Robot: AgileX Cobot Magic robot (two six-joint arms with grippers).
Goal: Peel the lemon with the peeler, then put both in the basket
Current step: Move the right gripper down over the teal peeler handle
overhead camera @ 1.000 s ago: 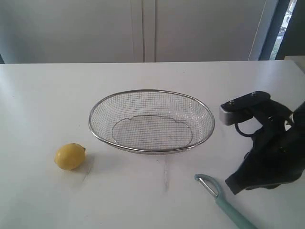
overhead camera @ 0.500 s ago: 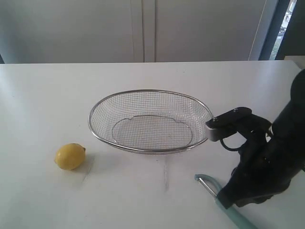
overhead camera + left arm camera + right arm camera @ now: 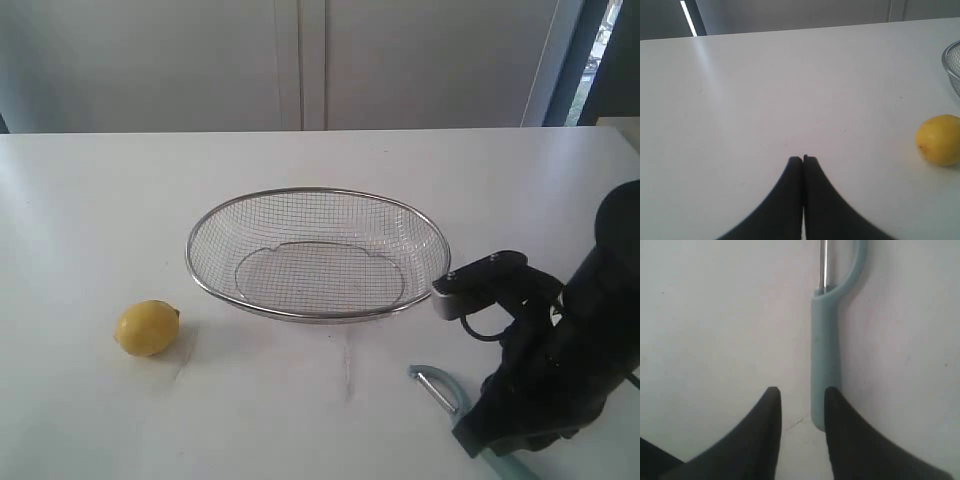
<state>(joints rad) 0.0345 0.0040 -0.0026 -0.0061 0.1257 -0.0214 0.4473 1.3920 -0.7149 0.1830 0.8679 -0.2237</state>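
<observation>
I have the left gripper (image 3: 803, 159) hanging over bare white table (image 3: 90, 200), its two dark fingers pressed flat together with nothing between them. In its wrist view the lemon (image 3: 938, 139) sits off to one side, well clear of the fingertips, and a sliver of the basket (image 3: 951, 65) rim shows at the frame's edge beyond it. From the exterior view the lemon (image 3: 147, 328) lies alone on the table to the left of the basket (image 3: 318, 190), near its rim but not touching it, and the wire basket stands upright in the middle of the table with nothing in it. My right arm (image 3: 560, 370) is low over the table's near right corner, its black bulk covering the middle of the peeler (image 3: 435, 383); the curved metal head pokes out toward the basket and part of the handle shows on the other side. In the right wrist view the right gripper (image 3: 801, 392) has its fingers spread, gripping nothing. The peeler (image 3: 825, 350) lies flat on the table, handle pointing back at the gripper, its butt end beside and partly under one fingertip (image 3: 835, 405) rather than centred in the gap. I cannot tell whether that finger touches the handle.
</observation>
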